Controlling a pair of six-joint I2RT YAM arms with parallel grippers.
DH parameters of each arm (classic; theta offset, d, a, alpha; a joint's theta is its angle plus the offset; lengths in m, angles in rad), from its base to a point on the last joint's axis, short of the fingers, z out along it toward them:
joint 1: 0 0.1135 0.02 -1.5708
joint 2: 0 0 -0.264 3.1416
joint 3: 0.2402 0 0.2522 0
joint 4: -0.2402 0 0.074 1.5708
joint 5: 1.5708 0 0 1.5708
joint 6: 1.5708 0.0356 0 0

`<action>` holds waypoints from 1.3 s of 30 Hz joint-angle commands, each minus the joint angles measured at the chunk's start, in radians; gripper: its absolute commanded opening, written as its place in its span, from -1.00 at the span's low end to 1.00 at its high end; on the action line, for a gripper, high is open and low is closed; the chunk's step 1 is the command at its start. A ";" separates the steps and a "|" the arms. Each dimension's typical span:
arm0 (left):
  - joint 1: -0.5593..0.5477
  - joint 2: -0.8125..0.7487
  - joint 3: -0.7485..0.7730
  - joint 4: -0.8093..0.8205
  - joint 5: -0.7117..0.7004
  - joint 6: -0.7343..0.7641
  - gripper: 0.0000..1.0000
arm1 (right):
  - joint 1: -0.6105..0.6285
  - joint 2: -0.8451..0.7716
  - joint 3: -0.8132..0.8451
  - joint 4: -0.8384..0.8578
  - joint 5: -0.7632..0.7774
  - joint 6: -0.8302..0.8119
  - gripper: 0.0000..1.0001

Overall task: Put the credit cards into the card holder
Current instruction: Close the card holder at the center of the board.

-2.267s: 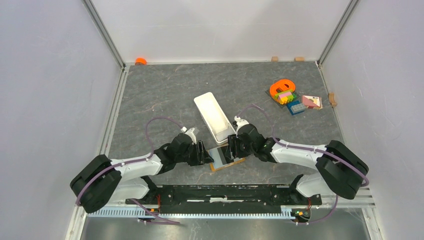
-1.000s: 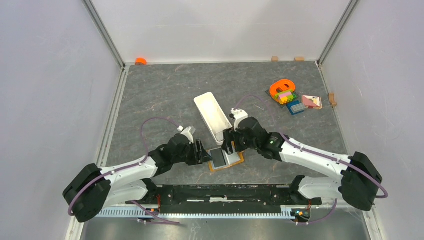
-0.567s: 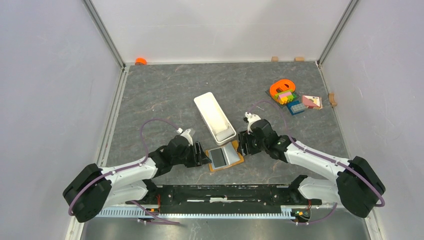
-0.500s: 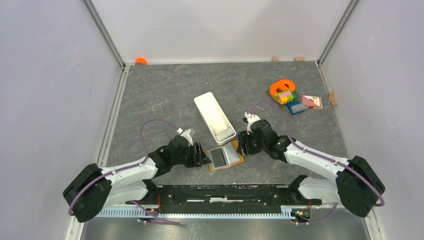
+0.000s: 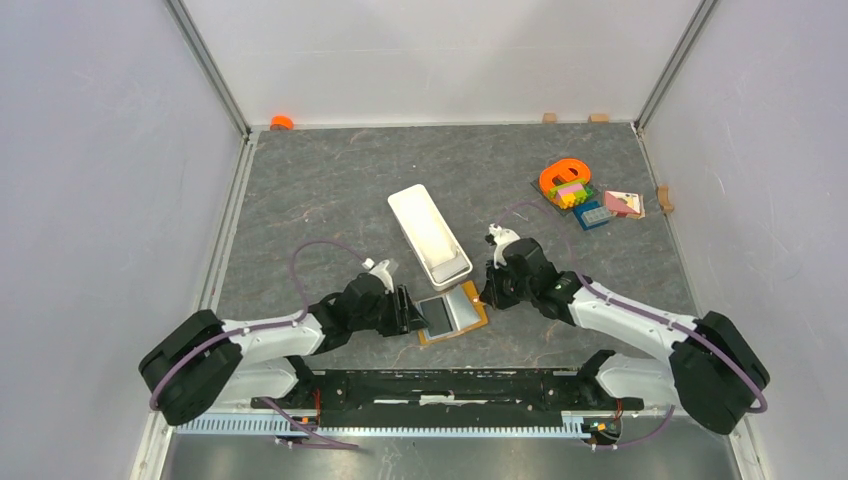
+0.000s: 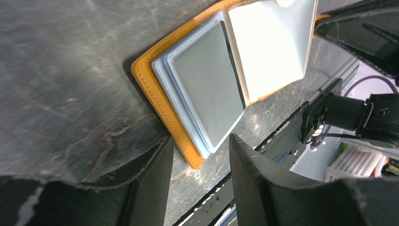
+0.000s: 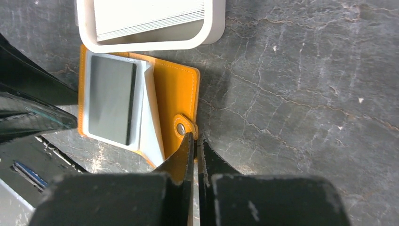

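1. The small orange-tan leather-like folding card holder [image 7: 176, 94] lies open and flat on the grey stone-patterned worktop [image 5: 330, 190]. It is near the front edge, between the two arms.
2. Seen from above, its opened length runs from left to right, with the right end turned a little away from the arm bases. The fold line runs from near to far.
3. Its snap tab [image 7: 182, 126] with the metal stud is on the right edge and points toward the right arm.
4. On the left half a dark grey card [image 6: 207, 89] lies on the pale blue-grey pockets, with its long side along the fold. On the right half a pale inner leaf [image 6: 268, 47] stands tilted up from the fold.
5. The long white rectangular tray [image 7: 146, 46] touches the far edge of the holder with its near end, and it contains a stack of pale cards [image 7: 150, 16].
6. The right claw [image 7: 194, 139] is closed and its fingertips meet at the rim of the snap tab. I cannot tell if leather is pinched between them.
7. The left claw [image 6: 200, 143] is about half open and grips nothing. It stands low at the left edge of the holder, and one orange corner shows in the gap between the fingers.
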 commanded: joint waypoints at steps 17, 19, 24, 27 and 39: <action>-0.179 0.465 0.191 0.455 0.001 -0.053 0.00 | -0.012 -0.215 0.029 -0.119 -0.185 0.002 -1.00; -0.179 0.447 0.167 0.475 -0.015 -0.045 0.00 | -0.012 -0.201 -0.017 -0.062 -0.229 0.026 -1.00; -0.179 0.298 0.096 0.364 -0.075 -0.003 0.09 | -0.008 -0.157 -0.077 0.021 -0.261 0.052 -1.00; -0.179 0.164 0.060 0.220 -0.119 0.011 0.18 | 0.003 -0.121 -0.098 0.074 -0.270 0.063 -1.00; -0.179 -0.030 0.147 -0.123 -0.187 0.045 0.43 | 0.087 -0.023 -0.062 0.102 -0.255 0.044 -0.13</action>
